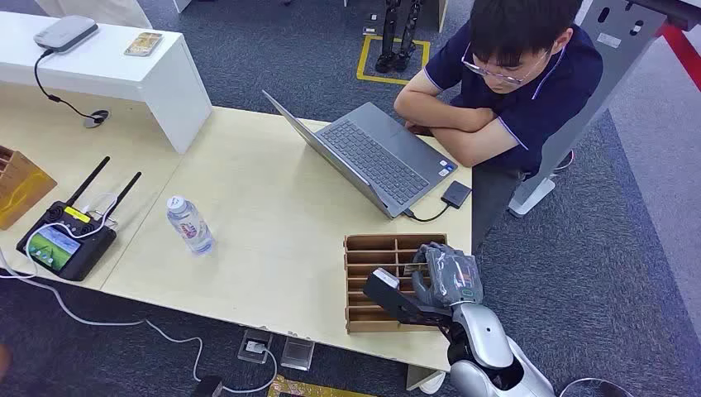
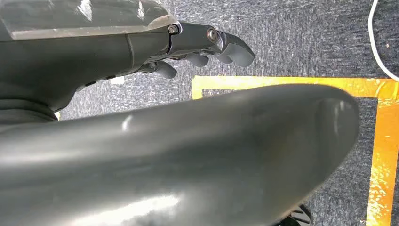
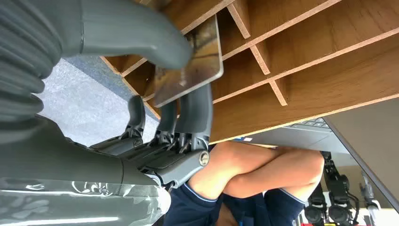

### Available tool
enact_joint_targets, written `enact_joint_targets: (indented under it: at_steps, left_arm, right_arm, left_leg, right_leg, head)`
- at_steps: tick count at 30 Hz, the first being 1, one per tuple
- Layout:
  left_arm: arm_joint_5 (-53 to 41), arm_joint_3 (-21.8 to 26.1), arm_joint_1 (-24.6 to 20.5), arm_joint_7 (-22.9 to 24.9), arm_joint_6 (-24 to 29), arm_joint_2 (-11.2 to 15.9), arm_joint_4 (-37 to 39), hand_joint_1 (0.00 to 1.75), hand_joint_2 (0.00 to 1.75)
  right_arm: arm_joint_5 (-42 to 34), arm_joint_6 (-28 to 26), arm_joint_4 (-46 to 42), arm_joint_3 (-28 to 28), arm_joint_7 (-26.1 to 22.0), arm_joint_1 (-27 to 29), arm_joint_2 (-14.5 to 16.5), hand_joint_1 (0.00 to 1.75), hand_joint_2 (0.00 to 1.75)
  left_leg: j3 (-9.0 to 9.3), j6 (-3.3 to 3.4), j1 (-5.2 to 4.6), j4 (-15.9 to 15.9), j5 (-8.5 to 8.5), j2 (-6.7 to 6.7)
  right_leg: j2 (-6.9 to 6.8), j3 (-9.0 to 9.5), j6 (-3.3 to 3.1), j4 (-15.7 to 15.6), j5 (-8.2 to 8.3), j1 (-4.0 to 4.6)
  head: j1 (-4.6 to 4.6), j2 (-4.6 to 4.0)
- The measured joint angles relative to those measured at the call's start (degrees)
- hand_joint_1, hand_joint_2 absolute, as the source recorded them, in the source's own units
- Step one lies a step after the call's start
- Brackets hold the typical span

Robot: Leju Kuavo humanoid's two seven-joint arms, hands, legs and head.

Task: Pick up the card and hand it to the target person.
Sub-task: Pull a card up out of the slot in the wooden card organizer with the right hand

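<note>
the right hand (image 3: 155,94) pinches the card (image 3: 188,63) between thumb and fingers, just over the wooden rack (image 1: 372,248) of slots at the tabletop's (image 1: 273,207) near right corner, so the card seems freshly drawn out for the handover. the person (image 1: 504,83) sits beyond, arms folded by the laptop (image 1: 372,157) (not yet reaching). the left hand (image 2: 207,47) hangs over the floor, fingers loosely curled, holding nothing. no writing can be read on the card or the water bottle (image 1: 190,225).
</note>
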Motion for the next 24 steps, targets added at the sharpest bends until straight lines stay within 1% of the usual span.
enact_joint_targets:
  at_steps: [7, 9, 13, 15, 18, 22, 24]
  left_arm:
    - [-0.13, -0.06, 0.02, -1.03, -2.53, 0.38, -0.31, 0.0, 0.0]
    - [-0.05, 0.12, -0.01, -1.41, -2.92, 0.34, -0.13, 0.0, 0.0]
    - [0.48, 0.65, 0.03, -0.23, -1.41, 0.15, 0.14, 0.0, 0.0]
    - [0.36, 0.58, 0.03, -0.61, -1.47, 0.2, 0.05, 0.0, 0.0]
    - [0.42, 0.66, 0.04, -0.64, -1.33, 0.22, 0.07, 0.0, 0.0]
    - [0.49, 0.74, 0.04, -0.62, -1.31, 0.3, 0.06, 0.0, 0.0]
    - [0.68, 0.94, 0.05, -0.66, -1.34, 0.29, 0.07, 0.0, 0.0]
  right_arm:
    - [0.03, 0.19, -0.14, -0.05, 0.05, 0.15, 0.04, 1.45, 1.75]
    - [0.08, 0.25, -0.19, -0.11, 0.05, 0.19, 0.09, 1.45, 1.75]
    - [-0.51, 0.26, -0.83, 0.06, -0.5, -0.1, 0.23, 1.45, 1.75]
    - [-1.31, 0.26, -1.74, 0.04, -0.8, -0.44, 0.14, 1.45, 1.75]
    - [-3.57, 0.76, -5.06, -0.28, -1.1, -1.41, -0.9, 1.45, 1.75]
    - [-8.33, 2.44, -11.11, -0.85, -1.15, -3.78, -3.06, 1.45, 1.75]
    - [-8.65, 2.47, -14.77, -1.04, -0.41, -5.3, -4.4, 1.45, 1.75]
  left_leg:
    - [-0.02, 0.0, 0.0, 0.02, 0.01, 0.0]
    - [-0.01, 0.0, 0.0, 0.02, 0.01, 0.0]
    - [0.0, -0.01, 0.01, 0.03, -0.01, 0.01]
    - [0.0, -0.01, 0.0, 0.03, 0.0, 0.02]
    - [-0.03, 0.0, 0.0, 0.05, 0.0, 0.04]
    - [-0.1, 0.01, -0.02, 0.1, -0.01, 0.06]
    - [-0.16, 0.01, -0.03, 0.16, -0.03, 0.05]
  right_leg:
    - [0.0, -0.03, 0.0, 0.02, 0.01, 0.0]
    - [0.0, -0.02, 0.0, 0.02, 0.01, 0.0]
    - [0.0, -0.01, 0.0, 0.03, 0.0, 0.01]
    - [0.02, -0.02, 0.0, 0.03, 0.0, 0.0]
    - [0.04, -0.05, 0.0, 0.06, 0.01, 0.0]
    - [0.06, -0.13, 0.0, 0.12, 0.0, -0.02]
    - [0.05, -0.19, 0.01, 0.18, -0.02, -0.04]
  head:
    - [0.0, 0.0]
    - [0.0, 0.0]
    - [0.0, 0.0]
    - [0.0, 0.0]
    - [0.0, 0.0]
    - [0.0, 0.0]
    - [0.0, 0.0]
